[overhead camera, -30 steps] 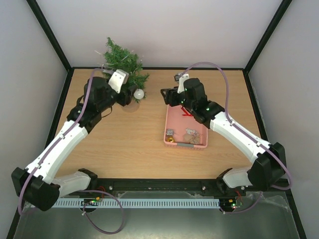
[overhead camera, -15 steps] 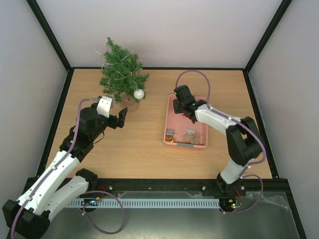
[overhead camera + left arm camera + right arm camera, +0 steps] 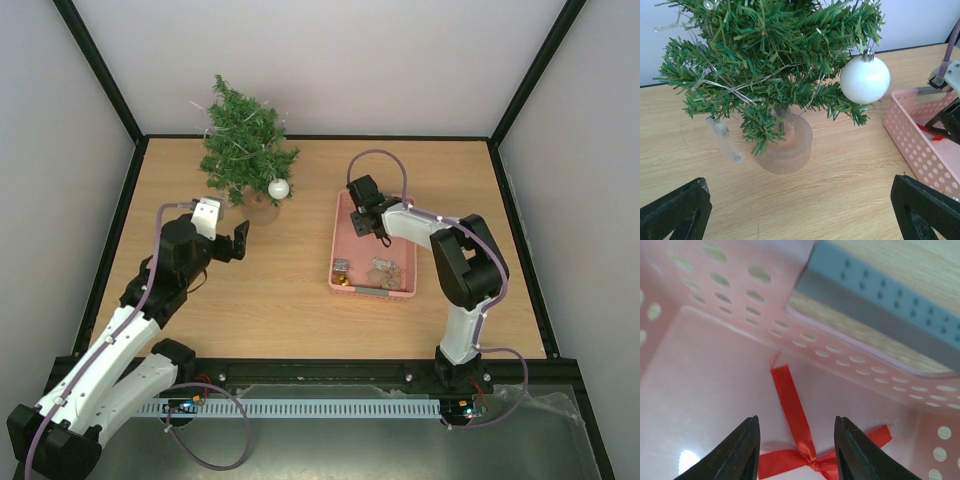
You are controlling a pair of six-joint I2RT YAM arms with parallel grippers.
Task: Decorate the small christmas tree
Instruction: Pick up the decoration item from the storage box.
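Since a second ago I am seeing my left arm backed off and my right sunk into the pink basket (image 3: 336,240). The left gripper (image 3: 232,245) is hanging wide open, empty, over bare table (image 3: 290,300). The right gripper (image 3: 797,422) is straddling the red ribbon bow (image 3: 807,455), jaws apart, the basket's far wall crowding it. Beyond, the small christmas tree (image 3: 243,140) is standing by the far edge, wearing a white bauble (image 3: 279,188).

Left arm (image 3: 110,345) and right arm (image 3: 462,320): white link shells, black joint housings, a lilac cable (image 3: 375,152) looped along each. Left gripper (image 3: 232,243): black fingers, white wrist block. Right gripper (image 3: 796,440): smooth black tapered fingers.
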